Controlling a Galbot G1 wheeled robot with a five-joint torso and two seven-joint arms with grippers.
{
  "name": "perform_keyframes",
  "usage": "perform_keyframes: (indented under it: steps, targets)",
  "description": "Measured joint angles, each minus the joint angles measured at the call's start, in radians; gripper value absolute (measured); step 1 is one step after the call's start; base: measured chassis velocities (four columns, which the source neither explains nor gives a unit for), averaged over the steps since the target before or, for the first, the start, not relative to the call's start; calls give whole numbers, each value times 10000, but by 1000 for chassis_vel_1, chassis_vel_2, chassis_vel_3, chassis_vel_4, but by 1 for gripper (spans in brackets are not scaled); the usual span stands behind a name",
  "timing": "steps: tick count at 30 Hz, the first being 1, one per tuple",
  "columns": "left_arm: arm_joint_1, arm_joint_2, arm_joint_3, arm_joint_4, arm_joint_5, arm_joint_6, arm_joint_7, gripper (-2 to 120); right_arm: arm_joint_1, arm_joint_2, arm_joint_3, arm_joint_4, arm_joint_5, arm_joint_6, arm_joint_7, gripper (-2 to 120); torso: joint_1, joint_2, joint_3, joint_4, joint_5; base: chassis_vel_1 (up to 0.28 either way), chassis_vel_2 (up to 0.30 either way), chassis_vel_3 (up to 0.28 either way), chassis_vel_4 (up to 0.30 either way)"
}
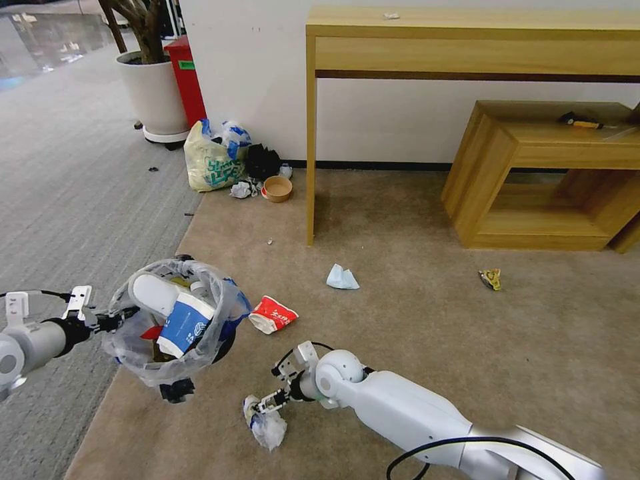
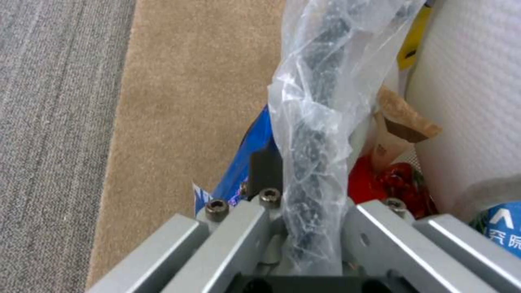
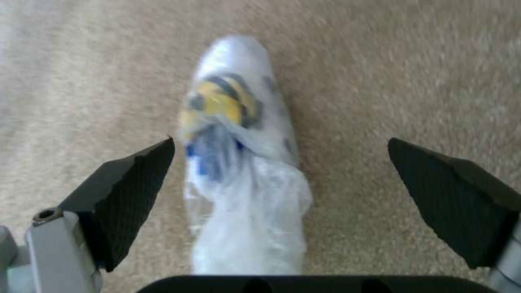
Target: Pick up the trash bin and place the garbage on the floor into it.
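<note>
**Two grippers over tan carpet**

The left gripper clamps the rim of the trash bin, held above the carpet's edge beside grey flooring. The right gripper, jaws wide, hangs over a crumpled clear wrapper on the carpet. A red carton lies near a wooden table.

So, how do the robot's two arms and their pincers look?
Both arms are glossy white with rounded joints. The right pincer has silver mounts and black textured wedge pads. The left pincer has silver bars with hex screws; black cables trail along both arms.
</note>
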Motion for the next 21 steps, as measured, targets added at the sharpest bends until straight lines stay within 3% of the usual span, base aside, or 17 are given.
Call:
perform_keyframes:
  steps: [12, 21]
  targets:
    - [-36, -136, 9, -182, 0, 0, -62, 0, 75, 358, -1181, -1121, 112, -47, 406, 100, 0, -1, 0, -3, 0, 0, 0, 0, 0]
    - [-20, -124, 5, -305, -30, 0, -117, 0, 95, 673, -1405, -1846, 314, -47, 710, 100, 0, -1, 0, -2, 0, 0, 0, 0, 0]
